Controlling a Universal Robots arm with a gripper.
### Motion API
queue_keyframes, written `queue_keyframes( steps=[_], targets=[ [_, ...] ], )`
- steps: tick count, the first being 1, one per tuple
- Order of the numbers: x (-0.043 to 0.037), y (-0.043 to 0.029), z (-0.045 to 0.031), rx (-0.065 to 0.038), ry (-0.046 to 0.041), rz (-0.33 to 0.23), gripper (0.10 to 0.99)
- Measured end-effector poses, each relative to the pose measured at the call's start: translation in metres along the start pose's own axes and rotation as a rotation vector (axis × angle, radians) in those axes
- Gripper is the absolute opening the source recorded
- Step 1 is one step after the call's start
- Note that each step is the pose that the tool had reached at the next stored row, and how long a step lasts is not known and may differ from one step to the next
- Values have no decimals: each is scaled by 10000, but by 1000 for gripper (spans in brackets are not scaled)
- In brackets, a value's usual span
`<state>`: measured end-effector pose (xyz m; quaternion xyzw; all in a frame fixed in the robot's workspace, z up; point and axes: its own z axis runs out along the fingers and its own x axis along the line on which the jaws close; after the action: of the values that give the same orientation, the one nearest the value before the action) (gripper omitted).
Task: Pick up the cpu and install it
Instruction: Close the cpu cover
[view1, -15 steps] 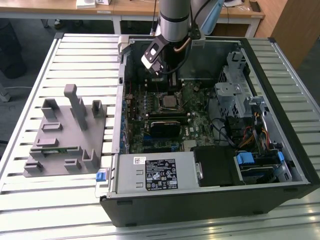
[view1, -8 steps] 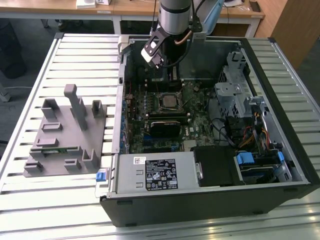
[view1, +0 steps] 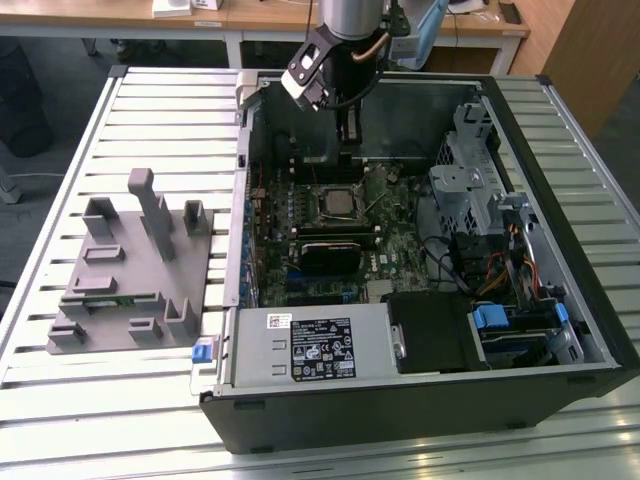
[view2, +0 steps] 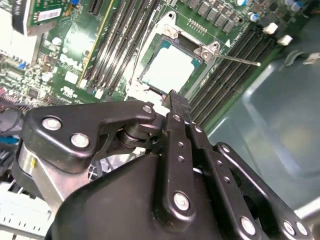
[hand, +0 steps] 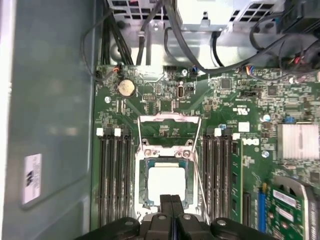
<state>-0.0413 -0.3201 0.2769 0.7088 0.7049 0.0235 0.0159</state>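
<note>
Gripper (hand: 171, 201), fingers (hand: 166, 206) pressed together and empty, hovers over the cpu (hand: 166, 181) lying in its open socket (hand: 142, 175).

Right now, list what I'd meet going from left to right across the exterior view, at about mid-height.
grey fixture plate → computer case's left wall → cpu, lying in its socket on the motherboard → metal drive cage → case's right wall

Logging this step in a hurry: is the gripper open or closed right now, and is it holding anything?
Gripper: fingers closed, holding nothing. The cpu lies in the socket near the fingertips.
</note>
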Motion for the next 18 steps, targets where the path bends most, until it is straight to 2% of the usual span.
queue_keyframes(
  steps=[3,7,9,11,17,18],
  targets=[
    [-12,2,-17,6,2,0,106],
    [-104,2,-17,6,1,17,106],
    [-119,18,-16,22,1,27,106],
    [-119,84,-12,77,0,27,106],
    [-116,346,10,275,0,27,106],
    [-116,366,13,287,0,16,106]
  ],
)
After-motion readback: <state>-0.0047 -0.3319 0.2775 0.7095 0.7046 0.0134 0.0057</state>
